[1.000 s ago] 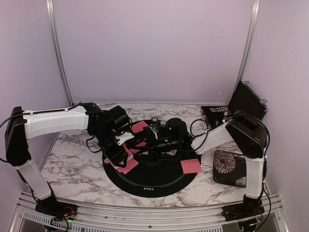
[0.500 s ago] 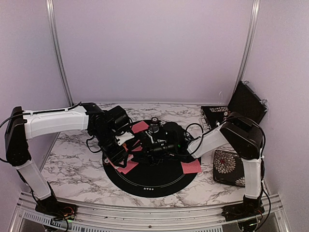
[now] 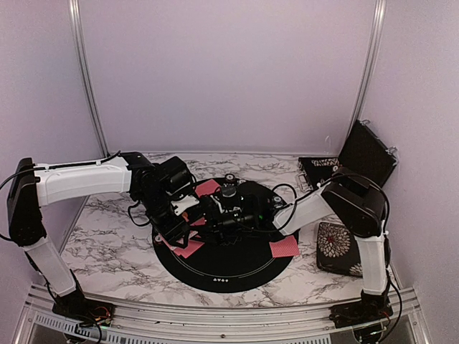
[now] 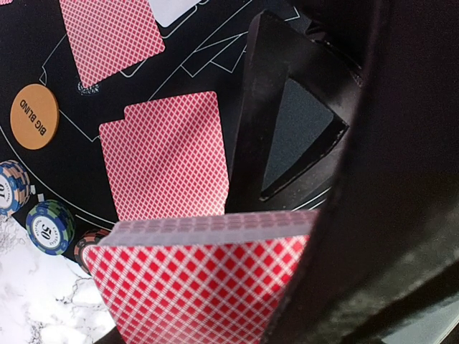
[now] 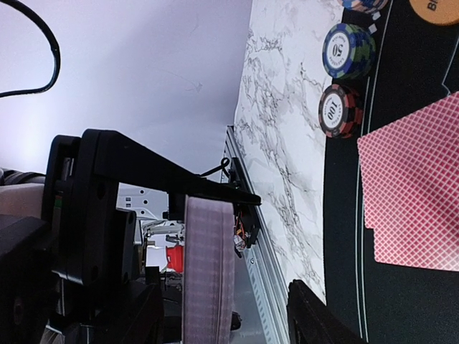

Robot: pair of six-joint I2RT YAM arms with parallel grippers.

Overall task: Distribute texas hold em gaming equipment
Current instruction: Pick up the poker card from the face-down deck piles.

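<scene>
Desk (image 3: 107, 244): white marble-pattern top. On it:
- big round black mat (image 3: 222, 276) with white lines, centre (takes up most of the middle)
- floral-patterned case (image 3: 341, 247), flat, just right of the mat
- second black case (image 3: 323, 166), lid raised, back right corner
- striped chip stacks, a "50" (image 5: 349, 50) and a "100" (image 5: 338, 111), side by side on the mat's rim

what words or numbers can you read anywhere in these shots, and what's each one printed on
"BIG BLIND": on the orange round button.
"50": on the green-and-blue chip stack.
"100": on the red-and-black chip stack.
Blue-and-white chip: its number is cut off at the frame edge, so it is not readable.
White print on the black mat: too small to read.
</scene>
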